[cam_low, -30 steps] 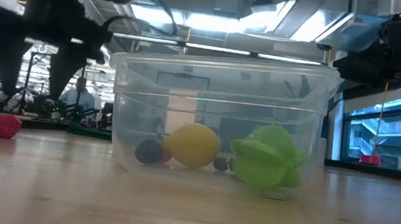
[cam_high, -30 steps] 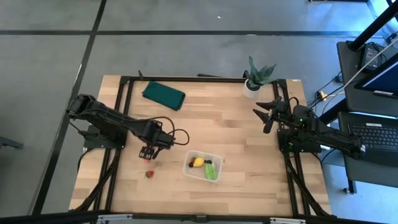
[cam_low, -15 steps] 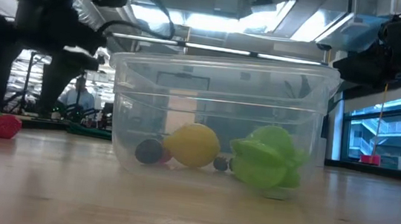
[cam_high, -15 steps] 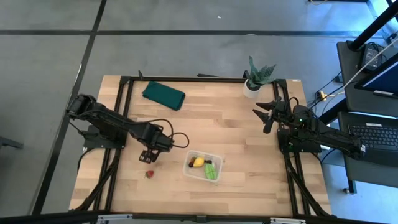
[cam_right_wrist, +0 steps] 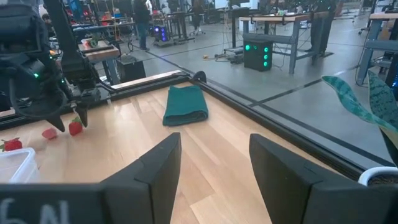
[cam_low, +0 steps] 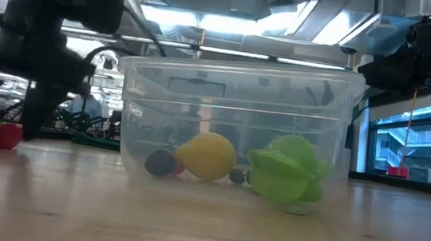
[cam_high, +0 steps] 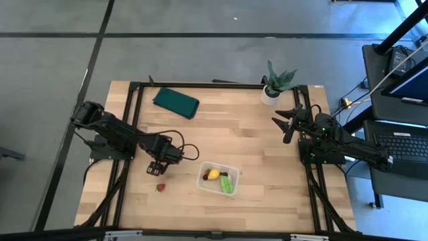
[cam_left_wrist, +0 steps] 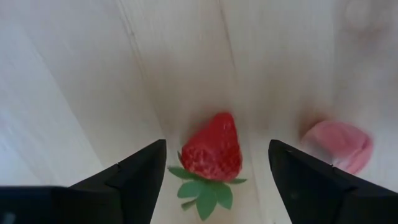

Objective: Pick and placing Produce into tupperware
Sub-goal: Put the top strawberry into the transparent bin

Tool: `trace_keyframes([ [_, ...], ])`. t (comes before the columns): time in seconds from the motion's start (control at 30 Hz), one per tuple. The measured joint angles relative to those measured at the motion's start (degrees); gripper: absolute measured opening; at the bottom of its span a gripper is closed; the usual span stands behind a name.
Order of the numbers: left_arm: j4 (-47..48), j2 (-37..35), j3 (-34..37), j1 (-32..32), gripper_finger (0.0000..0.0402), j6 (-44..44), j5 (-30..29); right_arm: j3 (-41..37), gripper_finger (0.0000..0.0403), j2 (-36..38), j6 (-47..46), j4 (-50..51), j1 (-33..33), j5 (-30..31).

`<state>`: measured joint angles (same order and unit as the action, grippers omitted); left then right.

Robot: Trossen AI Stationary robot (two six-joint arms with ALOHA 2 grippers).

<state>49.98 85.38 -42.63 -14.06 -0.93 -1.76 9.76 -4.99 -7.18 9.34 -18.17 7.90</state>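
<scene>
A red strawberry piece [cam_left_wrist: 211, 149] lies on the wooden table between the two fingers of my left gripper [cam_high: 158, 169]. The gripper points down, is open, and stands on either side of the piece with a gap on each side. A pale pink piece [cam_left_wrist: 339, 146] lies just outside one finger. The clear tupperware [cam_high: 219, 179] stands to the right. It holds a yellow lemon piece [cam_low: 208, 156], a light green piece [cam_low: 286, 170] and dark berries [cam_low: 160, 163]. My right gripper [cam_high: 284, 124] waits open at the table's right edge, held level.
Another strawberry piece [cam_high: 160, 187] lies nearer the front edge, left of the tupperware. A dark green folded cloth [cam_high: 176, 102] lies at the far left. A spiky plant in a white pot [cam_high: 276, 84] stands at the far right. Black frame rails [cam_high: 134, 107] run along the table's sides.
My left gripper has come down toward the table, and its fingers now reach the tabletop on either side of the strawberry piece. The pieces and the tupperware have stayed where they were.
</scene>
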Motion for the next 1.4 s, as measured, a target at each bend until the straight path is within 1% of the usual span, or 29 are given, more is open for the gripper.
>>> trace_keyframes([
  [0.13, -0.9, 0.1, 1.4, 0.0, 0.0264, 0.0, 0.0, 0.0, 0.0193, 0.0, 0.0, 0.0, 0.0, 0.0],
  [0.47, -2.7, 0.1, 1.5, 0.1, 0.0234, -1.6, 0.0, 0.0, 0.0193, 0.0, 0.0, 0.0, 0.0, 0.0],
  [0.77, -2.7, 0.1, 1.5, 0.1, 0.0186, -2.0, 0.0, 0.0, 0.0193, 0.0, 0.1, 0.0, 0.0, 0.0],
  [1.07, -2.7, 0.1, 1.4, 0.1, 0.0132, -6.4, 0.0, 0.0, 0.0193, 0.0, 0.1, 0.0, 0.0, 0.0],
  [1.23, -2.9, 0.1, 0.5, 0.1, 0.0136, -8.0, 0.0, 0.0, 0.0193, 0.0, 0.1, 0.0, 0.0, 0.0],
  [1.33, -2.3, 0.1, -1.9, 0.1, 0.0143, -8.0, 0.0, 0.0, 0.0193, 0.0, 0.1, 0.0, 0.0, 0.0],
  [1.4, -0.6, 0.1, -4.4, 0.4, 0.014, -7.9, -0.1, 0.0, 0.0193, 0.0, 0.1, 0.0, 0.0, 0.0],
])
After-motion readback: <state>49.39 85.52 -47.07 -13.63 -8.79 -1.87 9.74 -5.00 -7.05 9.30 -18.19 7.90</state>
